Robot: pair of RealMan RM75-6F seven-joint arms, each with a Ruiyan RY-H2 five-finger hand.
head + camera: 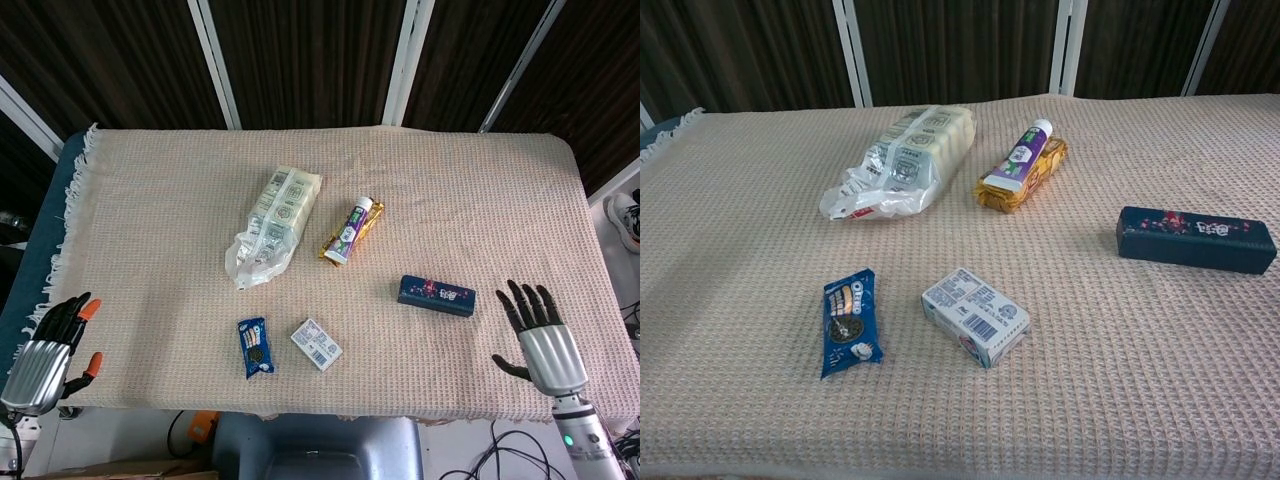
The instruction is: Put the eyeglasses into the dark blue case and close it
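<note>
Table [150,200] draped in a beige woven cloth [480,200], fringed along the left edge. Lying directly on the cloth: near the middle, a clear plastic bag of packets [272,225]; just right of it, a purple-and-white tube [350,229] resting against a golden snack wrapper [1025,183]. Toward the front edge, a small blue cookie packet [254,346] and beside it a white box [317,344], apart from each other. Toward the right edge, a dark blue case [436,295], shut, lying flat and well apart from everything else.
</note>
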